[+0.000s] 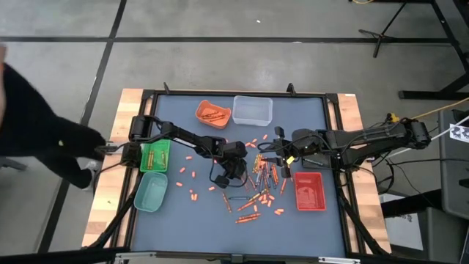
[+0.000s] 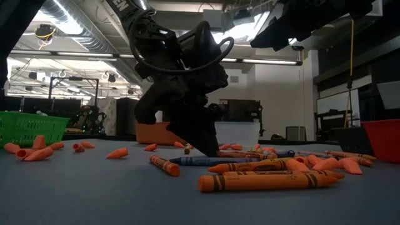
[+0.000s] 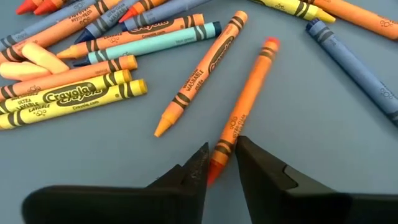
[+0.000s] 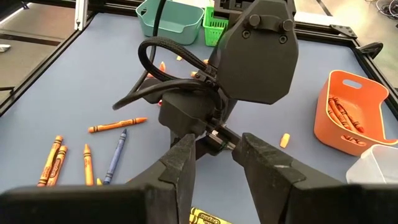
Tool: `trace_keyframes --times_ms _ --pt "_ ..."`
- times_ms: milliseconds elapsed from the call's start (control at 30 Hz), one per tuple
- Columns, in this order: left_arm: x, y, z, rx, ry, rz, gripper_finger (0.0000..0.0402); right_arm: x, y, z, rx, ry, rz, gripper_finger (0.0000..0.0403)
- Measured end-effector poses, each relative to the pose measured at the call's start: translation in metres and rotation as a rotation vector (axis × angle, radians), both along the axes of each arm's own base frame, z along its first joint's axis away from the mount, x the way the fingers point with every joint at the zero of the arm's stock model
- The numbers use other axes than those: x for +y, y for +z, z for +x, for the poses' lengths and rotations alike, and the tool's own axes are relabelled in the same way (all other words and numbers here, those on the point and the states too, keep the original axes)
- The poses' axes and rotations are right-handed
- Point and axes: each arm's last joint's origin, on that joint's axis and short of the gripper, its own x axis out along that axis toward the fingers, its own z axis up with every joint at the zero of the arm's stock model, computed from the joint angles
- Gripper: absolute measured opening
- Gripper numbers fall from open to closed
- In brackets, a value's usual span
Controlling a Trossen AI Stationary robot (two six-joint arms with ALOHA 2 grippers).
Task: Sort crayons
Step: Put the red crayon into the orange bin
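Many crayons (image 1: 258, 182) lie scattered on the blue-grey table, in orange, yellow, blue and red; they also show in the low view (image 2: 262, 181). My left gripper (image 1: 236, 167) is down at the table, its fingers (image 3: 196, 165) closing on one end of an orange crayon (image 3: 245, 102). In the low view my left gripper (image 2: 195, 145) points down at the table. My right gripper (image 4: 217, 155) is open and empty. It hovers above the table just right of the left gripper (image 1: 278, 152). My left gripper is closing on the orange crayon near its reddish tip end (image 3: 219, 158) with its two fingers. The fingers come from above, pointing down, and lie across the crayon. The crayon lies flat on the table, its other end (image 3: 268, 45) pointing away from the gripper.
An orange tray (image 1: 212, 112) with crayons and a clear tray (image 1: 253, 110) stand at the back. A green basket (image 1: 154, 155) and a teal tray (image 1: 150, 192) stand left, a red tray (image 1: 308, 191) right. A person's dark trouser legs show beyond the left edge.
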Motion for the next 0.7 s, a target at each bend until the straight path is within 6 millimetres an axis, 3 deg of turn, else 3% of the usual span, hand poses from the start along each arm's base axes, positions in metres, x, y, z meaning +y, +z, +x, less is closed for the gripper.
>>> trace_keyframes --times_ms 367,700 --pt "0.000 0.000 0.000 -0.002 -0.002 -0.003 0.0007 0.000 -0.003 -0.002 0.037 -0.005 0.007 0.0129" --pt "0.000 0.021 0.011 0.085 0.051 -0.019 0.0003 -0.001 0.008 -0.014 0.013 -0.009 0.007 0.0129"
